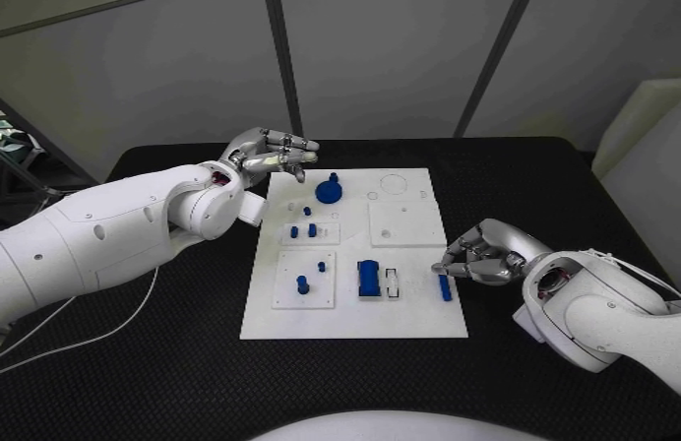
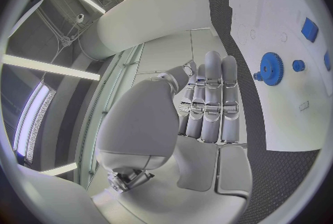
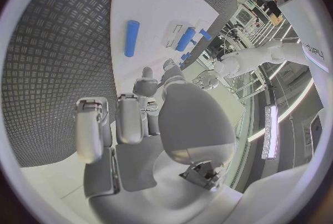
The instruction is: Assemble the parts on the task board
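The white task board [image 1: 414, 315] lies mid-table. On it a blue gear [image 1: 330, 190] stands near the far left corner, with several short blue pegs [image 1: 301, 284] down the left side, a blue block [image 1: 369, 278] and a blue cylinder [image 1: 444, 286] lying flat near the right edge. My left hand [image 1: 270, 154] hovers just off the board's far left corner, fingers stretched out straight, holding nothing; the left wrist view shows the gear [image 2: 271, 69] beyond its fingers [image 2: 211, 96]. My right hand [image 1: 485, 252] sits at the board's right edge beside the cylinder [image 3: 131, 38], fingers curled in with nothing in them.
The black ribbed table [image 1: 170, 362] surrounds the board, with free room in front and to both sides. A white cable [image 1: 99, 333] trails over the table at the left. Raised white square plates [image 1: 404, 222] sit on the board.
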{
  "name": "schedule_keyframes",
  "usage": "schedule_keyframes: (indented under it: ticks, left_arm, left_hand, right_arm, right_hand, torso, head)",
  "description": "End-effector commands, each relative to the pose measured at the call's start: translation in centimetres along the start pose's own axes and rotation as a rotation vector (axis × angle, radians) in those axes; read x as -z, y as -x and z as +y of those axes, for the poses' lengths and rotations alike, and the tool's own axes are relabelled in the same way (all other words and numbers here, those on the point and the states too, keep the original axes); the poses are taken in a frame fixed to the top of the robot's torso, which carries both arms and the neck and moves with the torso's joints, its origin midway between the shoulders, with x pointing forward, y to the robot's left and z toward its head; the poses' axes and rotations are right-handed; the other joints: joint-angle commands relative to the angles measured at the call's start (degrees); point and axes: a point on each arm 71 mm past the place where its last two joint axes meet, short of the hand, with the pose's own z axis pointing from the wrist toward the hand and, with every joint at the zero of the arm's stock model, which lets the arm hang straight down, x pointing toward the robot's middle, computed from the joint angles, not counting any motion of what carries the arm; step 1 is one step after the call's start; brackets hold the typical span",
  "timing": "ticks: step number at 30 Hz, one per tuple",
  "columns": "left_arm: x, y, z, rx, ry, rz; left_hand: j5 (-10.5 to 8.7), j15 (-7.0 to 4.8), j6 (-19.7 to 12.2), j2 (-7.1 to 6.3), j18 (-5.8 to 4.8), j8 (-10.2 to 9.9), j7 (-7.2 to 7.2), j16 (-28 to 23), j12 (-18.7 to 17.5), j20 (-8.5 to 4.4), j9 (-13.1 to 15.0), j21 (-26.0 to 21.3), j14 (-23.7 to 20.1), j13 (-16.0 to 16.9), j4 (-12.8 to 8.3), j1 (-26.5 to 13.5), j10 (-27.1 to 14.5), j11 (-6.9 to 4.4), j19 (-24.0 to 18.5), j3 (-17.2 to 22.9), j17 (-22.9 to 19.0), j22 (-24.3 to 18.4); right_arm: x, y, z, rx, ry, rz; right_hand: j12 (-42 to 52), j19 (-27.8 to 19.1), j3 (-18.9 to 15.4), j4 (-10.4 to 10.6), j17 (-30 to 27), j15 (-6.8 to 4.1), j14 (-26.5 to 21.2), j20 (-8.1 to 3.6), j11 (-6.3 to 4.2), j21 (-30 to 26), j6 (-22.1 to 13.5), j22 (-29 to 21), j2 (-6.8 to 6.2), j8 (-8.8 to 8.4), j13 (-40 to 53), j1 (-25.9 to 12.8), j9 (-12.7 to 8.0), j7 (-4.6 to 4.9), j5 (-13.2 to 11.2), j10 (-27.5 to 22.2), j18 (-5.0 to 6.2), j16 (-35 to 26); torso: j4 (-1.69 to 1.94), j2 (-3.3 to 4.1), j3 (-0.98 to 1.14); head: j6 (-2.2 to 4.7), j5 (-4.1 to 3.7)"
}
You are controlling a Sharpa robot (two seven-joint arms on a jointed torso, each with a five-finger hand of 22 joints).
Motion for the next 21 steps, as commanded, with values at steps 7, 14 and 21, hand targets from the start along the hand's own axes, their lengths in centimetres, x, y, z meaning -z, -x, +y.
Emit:
schedule_keyframes:
  ticks: [7, 14, 21]
  left_arm:
    - [0.0, -0.1, -0.1, 0.006, -0.006, 0.007]
    - [0.0, -0.1, -0.1, 0.006, -0.006, 0.008]
    - [0.0, 0.0, -0.1, 0.005, -0.006, 0.006]
  left_hand:
    - [-0.33, 0.20, 0.2, 0.36, -0.71, -0.4, 0.28, -0.3, 0.4, 0.20, -0.1, -0.3, -0.1, -0.1, 0.0, 0.0, -0.1, 0.20, -0.3, -0.3, -0.1, -0.1]
    - [-0.33, 0.20, 0.2, 0.36, -0.71, -0.4, 0.28, -0.3, 0.4, 0.20, -0.1, -0.3, -0.1, -0.1, 0.0, 0.0, -0.1, 0.20, -0.3, -0.3, -0.1, -0.1]
    - [-0.33, 0.20, 0.2, 0.36, -0.71, -0.4, 0.28, -0.3, 0.4, 0.20, -0.1, -0.3, -0.1, -0.1, 0.0, 0.0, -0.1, 0.20, -0.3, -0.3, -0.1, -0.1]
  right_arm:
    - [-0.3, -0.2, -0.7, 0.182, -0.049, 0.037]
    - [-0.7, -0.7, -0.5, 0.228, -0.060, 0.062]
    - [-0.8, -1.3, -0.7, 0.251, -0.070, 0.086]
  right_hand:
    - [-3.4, 5.0, -1.7, 0.3, -1.1, 0.19, 1.6, 0.48, -0.01, -1.0, 2.3, 13.7, 0.22, 0.42, -2.4, -0.7, -1.5, -0.53, 0.6, -0.7, -0.34, -0.9]
    - [-3.4, 5.0, -1.9, 0.3, -0.9, 0.12, 1.6, 0.43, -0.11, -0.9, 2.8, 13.8, 0.30, 0.51, -2.3, -0.7, -1.5, -0.67, 0.6, -0.6, -0.38, -0.9]
    - [-3.4, 5.0, -1.9, 0.3, -0.9, 0.10, 1.6, 0.42, -0.14, -0.9, 2.9, 13.8, 0.33, 0.52, -2.3, -0.7, -1.5, -0.71, 0.6, -0.6, -0.38, -0.9]
  torso:
    - [0.10, -0.01, 0.00]
    - [0.14, 0.02, 0.03]
    - [0.12, -0.02, 0.02]
  head:
    - [-0.45, -0.95]
    - [-0.59, -0.92]
    - [-0.74, -0.85]
